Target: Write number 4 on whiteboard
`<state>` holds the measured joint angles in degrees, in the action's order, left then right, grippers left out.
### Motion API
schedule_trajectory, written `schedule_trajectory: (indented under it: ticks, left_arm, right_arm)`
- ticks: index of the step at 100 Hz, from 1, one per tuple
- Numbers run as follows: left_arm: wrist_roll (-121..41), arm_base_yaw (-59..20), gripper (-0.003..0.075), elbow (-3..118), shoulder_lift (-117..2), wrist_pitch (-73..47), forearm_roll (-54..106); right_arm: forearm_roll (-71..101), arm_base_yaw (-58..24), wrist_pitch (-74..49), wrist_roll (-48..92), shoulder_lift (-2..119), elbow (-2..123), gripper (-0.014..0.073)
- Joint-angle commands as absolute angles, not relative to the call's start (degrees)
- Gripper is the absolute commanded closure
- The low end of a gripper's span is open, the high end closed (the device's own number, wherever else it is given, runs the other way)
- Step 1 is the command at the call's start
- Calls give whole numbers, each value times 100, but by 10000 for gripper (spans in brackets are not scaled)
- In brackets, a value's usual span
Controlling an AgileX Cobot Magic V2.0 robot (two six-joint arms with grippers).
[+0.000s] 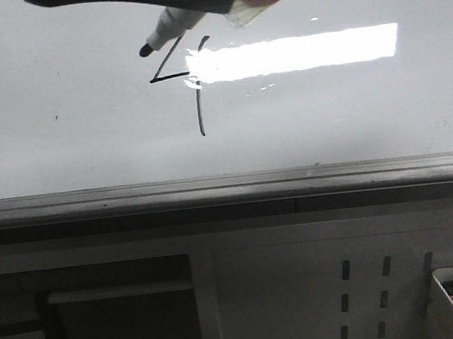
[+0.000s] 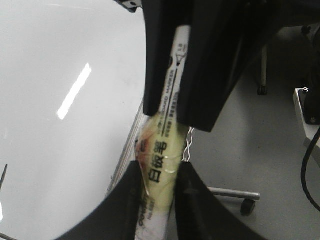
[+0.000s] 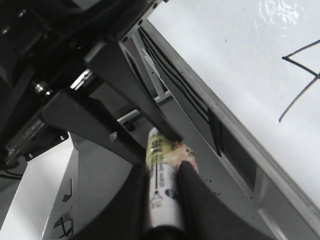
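Observation:
The whiteboard (image 1: 61, 138) fills the upper front view, with a grey rail (image 1: 228, 187) along its near edge. A thin black number 4 (image 1: 178, 76) is drawn on it beside the bright light reflection; its strokes also show in the right wrist view (image 3: 300, 75). A white marker (image 1: 175, 23) with yellowish tape points its black tip just up-left of the 4; contact with the board is unclear. My left gripper (image 2: 161, 187) is shut on the marker's taped part (image 2: 162, 165). My right gripper (image 3: 162, 187) is shut on its white barrel (image 3: 162, 195).
A grey perforated panel (image 1: 362, 301) lies below the rail. A white tray (image 1: 448, 308) holding spare markers sits at the lower right. A chair leg with a caster (image 2: 245, 205) stands on the grey floor beyond the board's edge.

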<state>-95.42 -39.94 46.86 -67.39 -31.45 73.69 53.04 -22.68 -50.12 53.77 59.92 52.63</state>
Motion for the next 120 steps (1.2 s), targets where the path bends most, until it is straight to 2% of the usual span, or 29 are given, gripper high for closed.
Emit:
schedule_trajectory:
  ticks: [1, 9, 16, 33, 40, 56, 77, 91, 120]
  left_arm:
    - [-9386, -4031, 741, 4892, -6636, -2966, 7777]
    - [-9375, -4031, 741, 4892, -6636, -2966, 7777]
    - [-9221, -4031, 741, 4892, -6624, -2851, 7777]
    - [-8861, -4031, 741, 4892, -6504, -2403, 7623]
    - [-8703, -4020, 741, 4846, -6358, -2228, 7623]
    - [-8259, -4020, 741, 4399, -5761, -1048, 7781]
    - [-8261, -4020, 741, 3841, -5290, 1048, 9634]
    - [-8100, -4020, 741, 3944, -5632, 1260, 9686]
    - [-7490, -4020, 741, 4677, -7002, 1737, 9610]
  right_arm:
    - [5640, -2281, -4860, 5412, 5939, 5449, 637]
    - [5640, -2281, -4872, 5412, 5939, 5449, 620]
    - [5640, -2271, -4883, 5412, 5939, 5449, 550]
    - [5615, -2103, -4704, 5412, 5888, 5449, 244]
    - [5587, -1873, -4707, 5412, 5785, 5449, 186]
    - [5229, -1183, -4770, 5412, 5374, 5449, 190]
    - [5239, -542, -4358, 5309, 4759, 5112, 190]
    - [5671, -542, -3977, 5309, 4606, 4743, 190]
    - [5680, -542, -4059, 5309, 4606, 4533, 190]
